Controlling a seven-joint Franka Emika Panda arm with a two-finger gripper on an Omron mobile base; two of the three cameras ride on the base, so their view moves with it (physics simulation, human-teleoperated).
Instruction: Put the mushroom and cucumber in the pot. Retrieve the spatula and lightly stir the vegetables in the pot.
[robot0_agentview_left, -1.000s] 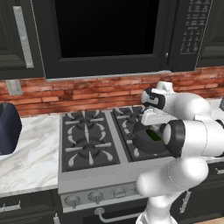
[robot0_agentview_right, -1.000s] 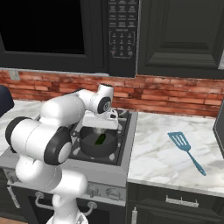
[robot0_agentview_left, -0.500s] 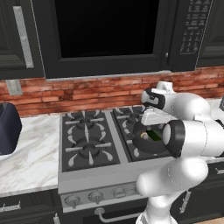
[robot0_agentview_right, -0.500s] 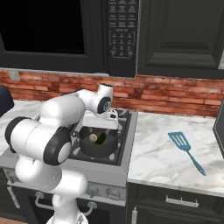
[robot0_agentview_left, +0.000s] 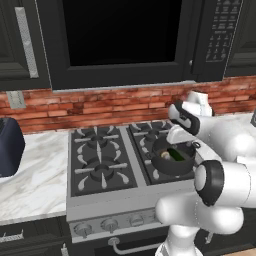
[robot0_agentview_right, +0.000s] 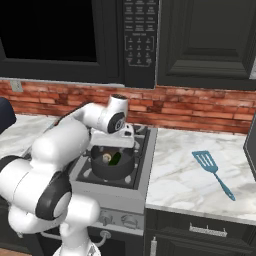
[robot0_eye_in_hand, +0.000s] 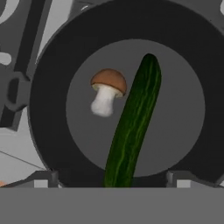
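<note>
The hand (robot0_eye_in_hand: 112, 181), jaws apart, hangs over the pot (robot0_eye_in_hand: 48, 144) where mushroom (robot0_eye_in_hand: 106, 92) and cucumber (robot0_eye_in_hand: 131, 124) lie; the spatula (robot0_agentview_right: 212, 170) waits far right on the table (robot0_agentview_right: 175, 187).

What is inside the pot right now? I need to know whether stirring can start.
Inside the pot lie the mushroom and the cucumber, side by side on its floor. The cucumber's near end is hidden at the picture's lower edge.

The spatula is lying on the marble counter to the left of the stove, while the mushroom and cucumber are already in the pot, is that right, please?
Not quite: the spatula lies on the marble counter to the right of the stove, as the right base view shows. The mushroom and cucumber are indeed in the pot.
</note>
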